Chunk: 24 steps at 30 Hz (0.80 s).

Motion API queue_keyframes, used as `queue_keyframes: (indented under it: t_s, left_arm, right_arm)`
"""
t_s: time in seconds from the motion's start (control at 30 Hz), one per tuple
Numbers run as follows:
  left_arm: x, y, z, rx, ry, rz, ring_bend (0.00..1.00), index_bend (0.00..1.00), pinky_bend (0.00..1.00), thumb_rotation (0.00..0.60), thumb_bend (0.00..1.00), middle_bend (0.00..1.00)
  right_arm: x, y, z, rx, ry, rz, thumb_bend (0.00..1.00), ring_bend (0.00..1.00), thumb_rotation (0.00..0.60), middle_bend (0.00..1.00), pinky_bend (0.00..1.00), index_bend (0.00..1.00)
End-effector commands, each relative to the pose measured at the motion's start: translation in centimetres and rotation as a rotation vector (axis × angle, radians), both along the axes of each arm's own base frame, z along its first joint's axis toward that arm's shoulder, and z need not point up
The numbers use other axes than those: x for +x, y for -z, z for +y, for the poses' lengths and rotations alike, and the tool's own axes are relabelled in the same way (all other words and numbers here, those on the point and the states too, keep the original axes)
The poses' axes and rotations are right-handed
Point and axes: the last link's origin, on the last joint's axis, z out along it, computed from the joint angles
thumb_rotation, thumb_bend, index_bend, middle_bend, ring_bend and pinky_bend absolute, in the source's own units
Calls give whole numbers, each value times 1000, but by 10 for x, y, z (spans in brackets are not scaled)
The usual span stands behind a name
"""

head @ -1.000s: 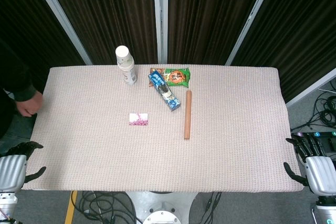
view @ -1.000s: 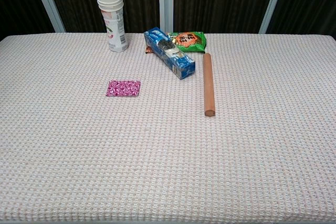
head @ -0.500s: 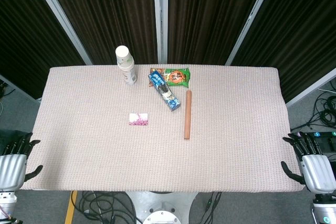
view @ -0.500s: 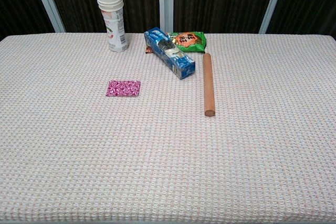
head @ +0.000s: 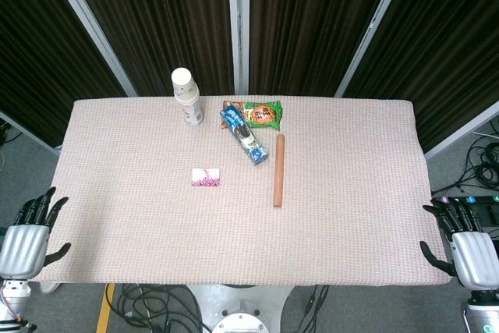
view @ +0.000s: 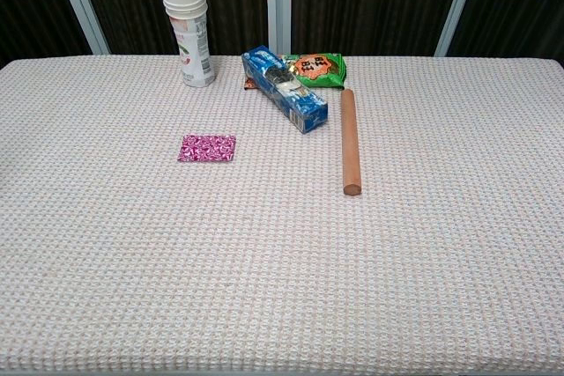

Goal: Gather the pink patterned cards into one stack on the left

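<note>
One pink patterned card stack (head: 206,177) lies flat on the cloth-covered table (head: 351,216), left of centre; the chest view shows the same cards (view: 207,148). My left hand (head: 27,232) hangs off the table's near left corner, fingers spread, holding nothing. My right hand (head: 468,243) sits off the near right corner, fingers apart and empty. Both hands are far from the cards. Neither hand appears in the chest view.
A stack of paper cups (head: 185,96) stands at the back left. A blue box (head: 244,135), a green snack bag (head: 262,114) and a wooden rod (head: 277,170) lie near the middle back. Cables lie on the floor beyond the right edge.
A person's arm at the far left edge has gone from view. My left hand has risen slightly and spread its fingers; my right hand barely shifted.
</note>
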Motion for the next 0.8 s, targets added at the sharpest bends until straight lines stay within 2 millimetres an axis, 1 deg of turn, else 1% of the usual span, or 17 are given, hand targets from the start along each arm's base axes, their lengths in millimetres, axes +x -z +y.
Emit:
queue_keyframes:
  t_s: [0.03, 0.13, 0.2, 0.33, 0.4, 0.43, 0.47, 0.5, 0.63, 0.7, 0.8]
  left_arm:
    - [9, 6, 19, -46, 35, 4, 118, 183, 151, 600, 211, 112]
    - [20, 12, 42, -116, 73, 9, 132, 183, 198, 600, 213, 142]
    - [29, 18, 61, -160, 117, 19, 154, 184, 213, 600, 216, 187]
    - [46, 35, 98, -221, 193, 24, 254, 192, 287, 600, 263, 313]
    - [54, 47, 115, -251, 223, 23, 343, 200, 396, 600, 336, 394]
    - [60, 54, 126, -272, 239, 24, 379, 203, 442, 600, 360, 421]
    - [63, 61, 133, -289, 250, 30, 428, 207, 507, 600, 388, 454]
    - [67, 67, 140, -308, 259, 36, 457, 208, 552, 600, 405, 475]
    - [86, 96, 167, -391, 305, 102, 546, 209, 670, 600, 435, 555]
    - [92, 108, 176, -428, 309, 131, 572, 209, 708, 600, 441, 575]
    - [103, 126, 188, -474, 314, 177, 629, 209, 798, 600, 445, 611]
  right_arm:
    - [1, 1, -2, 5, -6, 2, 238, 36, 577, 143, 28, 194]
    - [3, 1, -4, 8, -12, 4, 237, 37, 578, 143, 27, 194]
    - [3, 0, -5, 6, -14, 6, 236, 36, 581, 144, 27, 194]
    - [3, 1, -7, 15, -9, 12, 238, 37, 579, 143, 27, 193]
    - [3, 2, -7, 20, -7, 14, 238, 36, 574, 143, 27, 193]
    - [3, 3, -7, 22, -6, 15, 237, 36, 578, 144, 27, 194]
    - [3, 3, -7, 23, -4, 17, 237, 36, 581, 144, 27, 194]
    - [3, 3, -8, 22, -3, 18, 236, 36, 582, 144, 27, 193]
    - [2, 2, -9, 23, 8, 26, 238, 37, 583, 143, 27, 194]
    - [2, 3, -10, 25, 11, 28, 238, 37, 584, 143, 27, 194]
    - [1, 4, -11, 27, 17, 28, 238, 36, 580, 143, 27, 194]
